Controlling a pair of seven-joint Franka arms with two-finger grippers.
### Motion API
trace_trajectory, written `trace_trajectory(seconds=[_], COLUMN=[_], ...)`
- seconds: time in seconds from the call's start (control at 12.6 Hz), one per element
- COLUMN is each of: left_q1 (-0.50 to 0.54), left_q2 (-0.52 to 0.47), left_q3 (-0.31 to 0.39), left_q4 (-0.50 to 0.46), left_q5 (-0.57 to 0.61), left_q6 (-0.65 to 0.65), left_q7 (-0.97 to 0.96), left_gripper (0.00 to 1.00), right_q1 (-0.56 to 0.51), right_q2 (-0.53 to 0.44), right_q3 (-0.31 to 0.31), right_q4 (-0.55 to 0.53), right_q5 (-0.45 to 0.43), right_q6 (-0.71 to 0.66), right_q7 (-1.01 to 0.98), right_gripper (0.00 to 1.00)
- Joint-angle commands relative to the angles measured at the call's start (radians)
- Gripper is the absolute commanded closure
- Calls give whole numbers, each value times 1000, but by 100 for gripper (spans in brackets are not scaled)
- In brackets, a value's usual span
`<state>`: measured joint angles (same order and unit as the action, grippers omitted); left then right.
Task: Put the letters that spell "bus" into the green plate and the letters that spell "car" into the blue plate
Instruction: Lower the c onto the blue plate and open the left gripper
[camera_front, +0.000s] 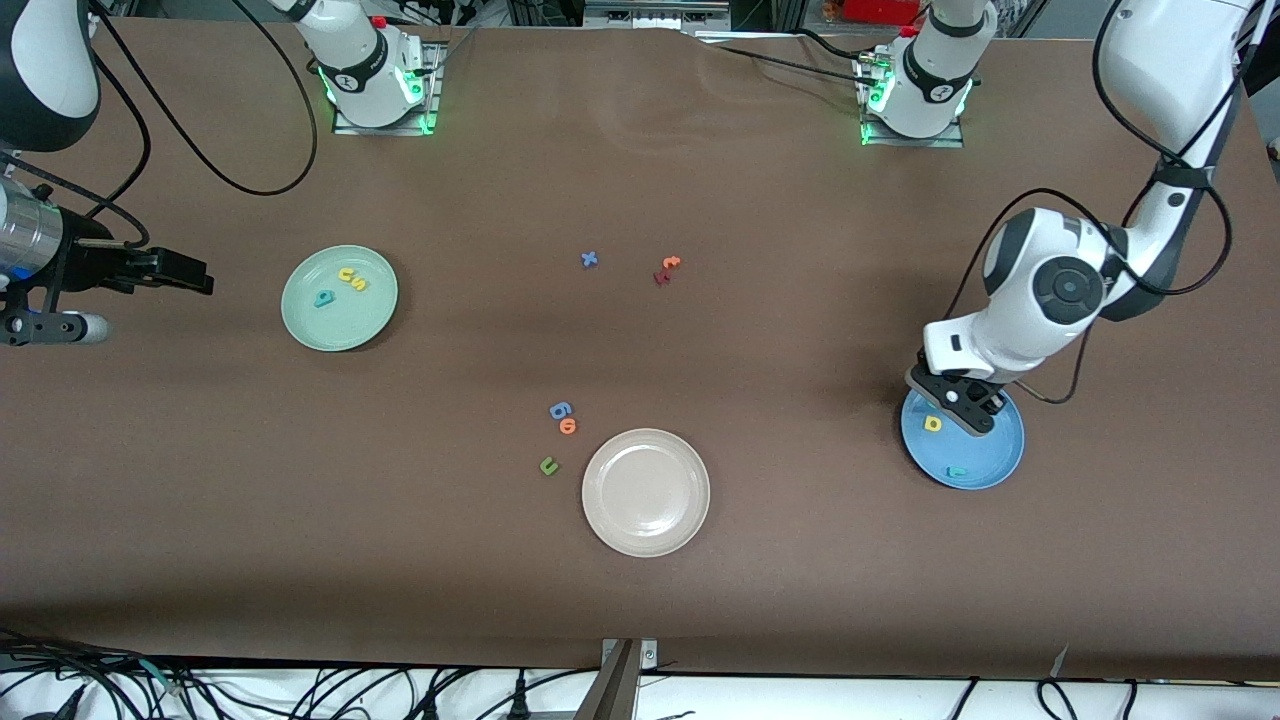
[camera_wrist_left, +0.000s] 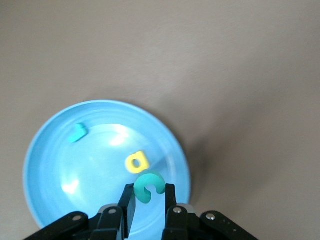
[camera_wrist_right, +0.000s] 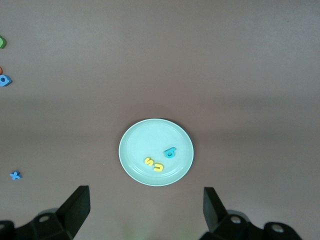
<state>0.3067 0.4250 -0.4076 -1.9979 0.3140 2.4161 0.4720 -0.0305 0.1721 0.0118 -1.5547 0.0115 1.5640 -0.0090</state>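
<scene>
My left gripper hangs low over the blue plate, shut on the teal "c". In the plate lie the yellow "a" and the teal "r". The green plate holds the teal "b", the yellow "u" and the yellow "s". My right gripper waits open and empty over the table at the right arm's end, beside the green plate.
A beige plate sits mid-table toward the front camera. Beside it lie a blue letter, an orange letter and a dark green "u". Farther from the camera lie a blue "x" and red and orange letters.
</scene>
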Motion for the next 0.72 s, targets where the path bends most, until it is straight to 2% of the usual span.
trace_trajectory(seconds=[0.0, 0.08, 0.16, 0.32, 0.4, 0.56, 0.64], left_q1=[34, 40, 63, 77, 75, 63, 63], left_q2=[81, 95, 104, 103, 100, 95, 81], left_q3=[-8, -7, -7, -11, -10, -13, -17], left_q4=[92, 106, 113, 113, 116, 163, 177], left_q5=[31, 27, 25, 10, -34, -116, -121], left_q6=[-22, -22, -22, -25, -46, -173, -237], left_q7=[65, 59, 60, 54, 48, -22, -117], left_gripper=[82, 35, 0, 0, 0, 0, 0], right_q1=[-17, -17, -17, -17, -17, -17, -17], right_q2=[0, 0, 0, 0, 0, 0, 0], right_q3=[17, 17, 17, 19, 17, 17, 19], right_q4=[18, 18, 18, 18, 18, 18, 18], right_q5=[-13, -11, -11, -11, -11, -11, -11], right_q6=[-10, -10, -10, -10, -10, -10, -10], right_q7=[-8, -8, -8, -8, -8, -8, -6], right_gripper=[0, 0, 0, 0, 0, 0, 0])
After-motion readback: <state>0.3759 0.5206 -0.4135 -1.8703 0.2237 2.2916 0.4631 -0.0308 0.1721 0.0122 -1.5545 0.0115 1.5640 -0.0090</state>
